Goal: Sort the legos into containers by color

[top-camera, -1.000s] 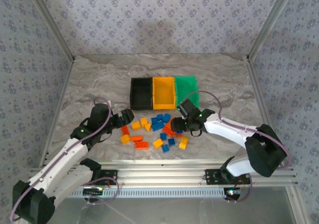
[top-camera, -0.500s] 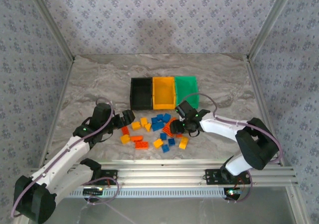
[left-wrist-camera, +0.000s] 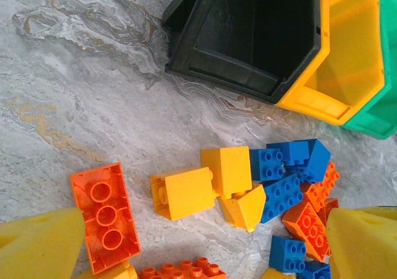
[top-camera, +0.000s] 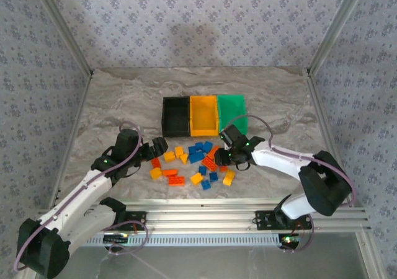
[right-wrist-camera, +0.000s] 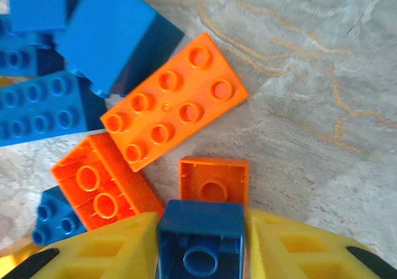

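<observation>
**Q:** What is on the table?

**A:** A table with a grey and tan marbled top holds a loose pile of legos. They are small glossy plastic bricks in yellow-orange, red-orange and blue, studded on top and hollow beneath. Just behind the pile, three smooth-walled rectangular bins stand joined in a row: a black bin, a yellow-orange bin and a green bin.

**Q:** How do the arms sit?

**A:** The left arm, white with black joints, slants from the near left corner toward the pile. The left gripper is at the pile's left edge. In the left wrist view its yellow pads are spread wide with nothing between them. Ahead of them a red-orange brick lies hollow side up. The right arm bends out to the right and reaches back leftward. That puts the right gripper at the pile's right edge, near the green bin's front.

**Q:** Is it holding anything?

**A:** Yes. In the right wrist view its pads press both sides of a blue brick. Just beyond it lie a small orange brick and an eight-stud orange brick.

**Q:** Where is there room to move?

**A:** Bare marble shows on both sides of the pile and behind the bins, up to the patterned walls. An aluminium rail runs along the near edge.
</observation>
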Robot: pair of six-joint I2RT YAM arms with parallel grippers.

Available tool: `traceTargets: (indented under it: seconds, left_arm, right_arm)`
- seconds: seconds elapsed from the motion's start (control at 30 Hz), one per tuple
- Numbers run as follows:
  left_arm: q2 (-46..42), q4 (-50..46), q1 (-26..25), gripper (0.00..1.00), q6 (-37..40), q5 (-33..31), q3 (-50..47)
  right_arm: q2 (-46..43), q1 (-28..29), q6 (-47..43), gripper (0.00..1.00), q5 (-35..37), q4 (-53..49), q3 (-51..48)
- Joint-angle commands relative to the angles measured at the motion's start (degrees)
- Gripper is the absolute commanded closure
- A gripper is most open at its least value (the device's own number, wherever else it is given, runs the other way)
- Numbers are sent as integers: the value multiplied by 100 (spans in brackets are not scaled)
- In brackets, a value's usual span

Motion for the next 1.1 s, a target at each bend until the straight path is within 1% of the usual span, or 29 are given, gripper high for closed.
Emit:
traceTargets:
  seconds: [0.0, 0.13, 0.17, 0.23, 0.3, 0.43, 0.53, 0.63, 0.87, 1.07]
  left_arm:
    - [27, 140, -17, 0, -25, -36, -59]
    - [6, 153, -16, 0, -66, -75, -97]
    - [-8, 151, -22, 0, -64, -80, -98]
    - [-40, 128, -16, 0, -67, -80, -108]
    - [-87, 84, -21, 0, -46, -95, -121]
    - [-178, 24, -20, 0, -31, -159, -176]
    - [-166, 60, -20, 0, -26, -161, -204]
    - [-115, 129, -18, 0, -33, -172, -235]
    - [-36, 158, -18, 0, -69, -124, -274]
    - [-113, 122, -19, 0, -91, -149, -331]
  right_arm:
    - [-435, -101, -25, 58, 155, -348, 263]
    - [-554, -500, -54, 59, 133, -499, 677]
    - [-515, -595, -91, 57, 140, -504, 780]
    - [-392, -697, -132, 45, 175, -644, 1008]
    - [-336, -691, -125, 36, 193, -728, 1027]
    - [-269, -426, -171, 33, -50, -743, 742]
    - [-75, -51, -220, 32, -22, -791, 561]
    - [64, 154, -49, 33, 127, -664, 358]
    - [100, 234, 143, 35, 345, -493, 183]
    - [260, 263, 134, 37, 235, -413, 157]
